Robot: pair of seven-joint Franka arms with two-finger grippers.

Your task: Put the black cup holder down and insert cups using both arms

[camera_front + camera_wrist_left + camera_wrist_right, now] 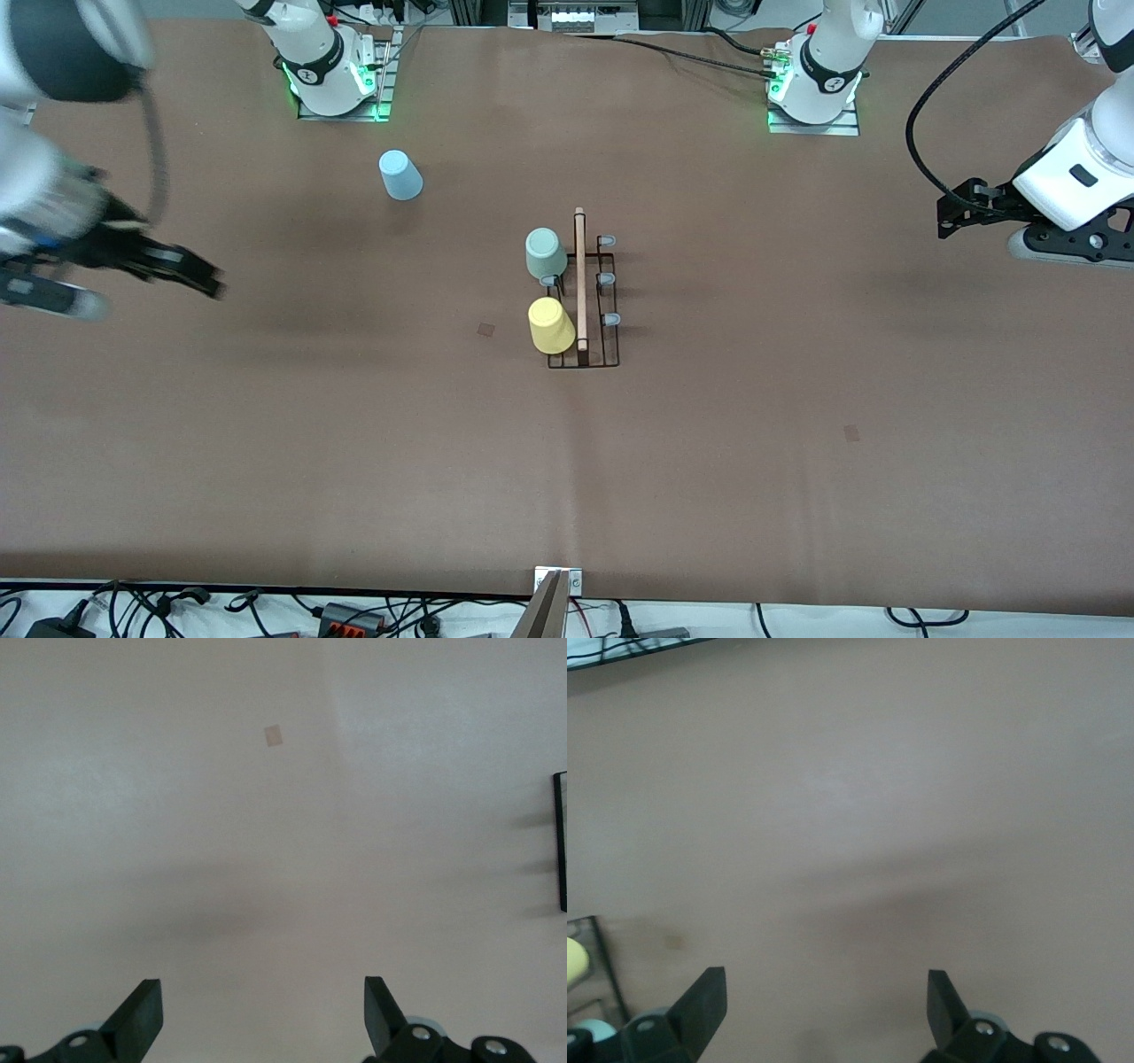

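The black cup holder (581,283) stands mid-table, its wooden handle on top. A grey-green cup (546,252) and a yellow cup (551,325) sit upside down on pegs on its side toward the right arm's end. A light blue cup (400,175) stands upside down on the table near the right arm's base. My right gripper (208,283) (827,1001) hangs open and empty over the table at the right arm's end. An edge of the yellow cup (571,961) shows in the right wrist view. My left gripper (948,217) (263,1010) is open and empty over the left arm's end, with the holder's edge (560,842) in its wrist view.
Three bare pegs (606,280) line the holder's side toward the left arm's end. Small tape marks (486,329) (851,432) lie on the brown table cover. Cables and a metal bracket (558,585) run along the table edge nearest the front camera.
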